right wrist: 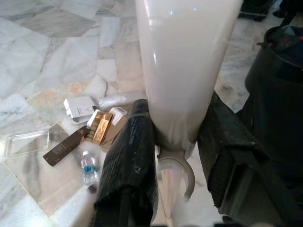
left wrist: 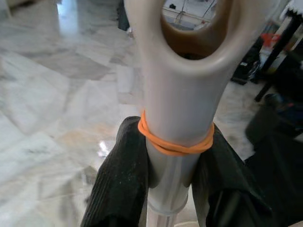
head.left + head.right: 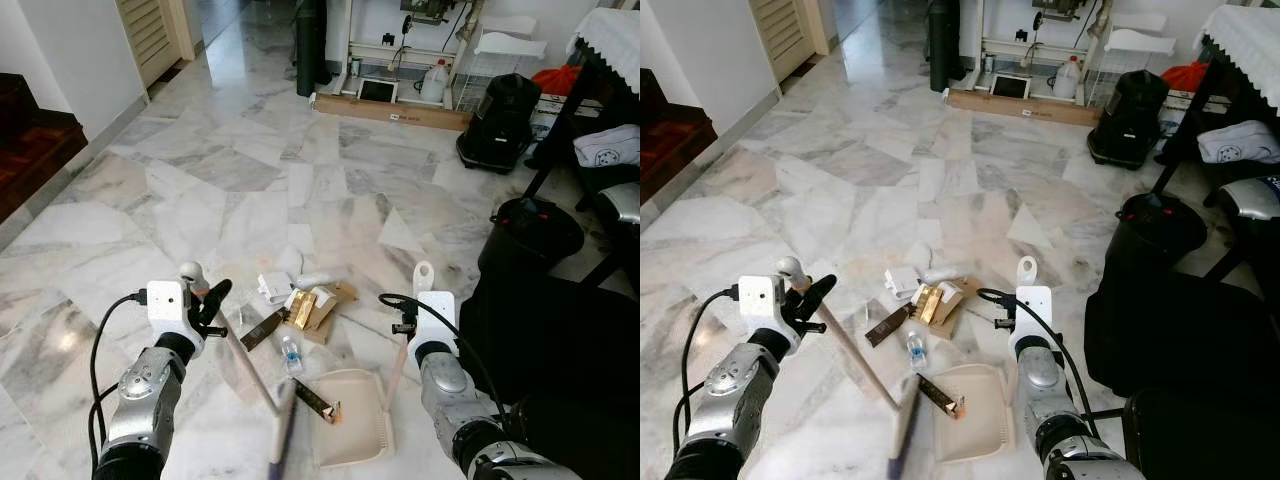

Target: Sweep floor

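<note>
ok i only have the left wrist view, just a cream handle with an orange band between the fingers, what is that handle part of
Observer: It's a broom; its head rests on the floor beside a cream dustpan.
Operator: who's holding the dustpan
Observer: The right gripper, shut on the dustpan's upright handle.
Operator: anything in the pan yet
Observer: One dark strip-like box lies across its lip.
Operator: what's left on the floor
Observer: A small water bottle and a pile of small boxes just beyond the pan.
</note>
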Controlling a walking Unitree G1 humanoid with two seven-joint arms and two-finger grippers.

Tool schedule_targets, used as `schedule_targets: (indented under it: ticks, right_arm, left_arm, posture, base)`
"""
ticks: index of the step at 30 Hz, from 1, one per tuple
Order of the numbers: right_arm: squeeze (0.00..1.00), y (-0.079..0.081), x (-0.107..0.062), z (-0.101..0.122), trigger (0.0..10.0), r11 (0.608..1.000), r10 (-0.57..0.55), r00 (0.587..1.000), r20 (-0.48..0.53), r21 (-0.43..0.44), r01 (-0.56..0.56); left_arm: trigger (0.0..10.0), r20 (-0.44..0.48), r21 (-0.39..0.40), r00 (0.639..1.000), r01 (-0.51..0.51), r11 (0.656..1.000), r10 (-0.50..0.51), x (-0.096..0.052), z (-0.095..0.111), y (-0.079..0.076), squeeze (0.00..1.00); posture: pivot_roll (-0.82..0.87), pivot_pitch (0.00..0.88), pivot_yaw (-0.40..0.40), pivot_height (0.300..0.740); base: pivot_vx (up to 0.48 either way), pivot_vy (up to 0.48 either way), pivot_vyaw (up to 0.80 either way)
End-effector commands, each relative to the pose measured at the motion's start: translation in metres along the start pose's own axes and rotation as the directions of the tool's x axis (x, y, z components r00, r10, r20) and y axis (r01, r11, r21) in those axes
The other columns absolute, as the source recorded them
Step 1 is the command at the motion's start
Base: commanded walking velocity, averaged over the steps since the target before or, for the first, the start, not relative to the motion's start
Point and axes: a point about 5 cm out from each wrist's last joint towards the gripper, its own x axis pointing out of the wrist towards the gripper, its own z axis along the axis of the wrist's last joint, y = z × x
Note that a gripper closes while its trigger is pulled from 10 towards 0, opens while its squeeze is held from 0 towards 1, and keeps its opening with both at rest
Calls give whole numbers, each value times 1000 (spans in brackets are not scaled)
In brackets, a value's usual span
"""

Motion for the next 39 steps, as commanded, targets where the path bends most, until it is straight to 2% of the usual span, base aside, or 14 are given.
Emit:
schedule_targets:
  ticks: [1, 9, 15, 17, 18, 19, 22, 24, 29, 39]
  right_arm:
    - [0, 4, -7, -18, 10000, 1000, 26, 997, -77, 2, -26]
    - [0, 5, -7, -20, 10000, 999, 32, 996, -86, 2, -32]
    - [0, 7, -7, -19, 10000, 999, 34, 996, -85, 2, -33]
    - [0, 7, -6, -17, 10000, 1000, 30, 996, -82, 2, -30]
    - [0, 7, -5, -15, 10000, 1000, 21, 997, -70, 7, -21]
    - [0, 6, -4, -11, 10000, 1000, 8, 998, -54, 8, -8]
    - [0, 3, -2, -5, 10000, 1000, -14, 1000, -28, 15, 15]
    - [0, 2, -1, -4, 10000, 1000, -22, 1000, -22, 15, 22]
    - [0, -3, 2, 4, 10000, 998, -56, 998, -1, 11, 56]
    - [0, -15, 8, 20, 10000, 995, -97, 994, 53, 13, 97]
  left_arm:
    - [10000, 2, -92, 1000, 5, 996, -5, 3, 1, 1, 0]
    - [10000, -4, -172, 999, 33, 985, -34, 2, 1, 3, 0]
    - [10000, 16, -179, 999, 41, 983, -39, 3, 6, 3, 0]
    - [10000, 41, -156, 999, 35, 987, -29, 4, 12, 4, 0]
    - [10000, 60, -97, 998, 39, 994, -33, 4, 19, 3, 0]
    - [10000, 69, -7, 996, 53, 999, -52, 3, 25, 0, 0]
    - [10000, 102, 82, 992, 63, 995, -71, -1, 35, -4, 0]
    - [10000, 119, 84, 991, 59, 995, -69, -2, 39, -4, 0]
    - [10000, 161, 147, 983, 61, 987, -85, -9, 50, -12, 0]
    - [10000, 217, 173, 972, 52, 984, -90, -11, 65, -26, 0]
  posture:
    - [68, 109, -37, 740]
    - [73, 116, -38, 740]
    - [81, 111, -39, 740]
    - [85, 107, -39, 740]
    - [87, 105, -39, 740]
    - [93, 101, -37, 740]
    - [100, 91, -37, 740]
    - [101, 89, -37, 740]
    - [115, 70, -47, 740]
    - [115, 32, -63, 740]
  base:
    - [0, 0, 0]
    - [0, 0, 0]
    - [0, 0, 0]
    - [0, 0, 0]
    - [0, 0, 0]
    - [0, 0, 0]
    - [0, 0, 0]
    - [0, 0, 0]
    - [0, 0, 0]
    - [0, 0, 0]
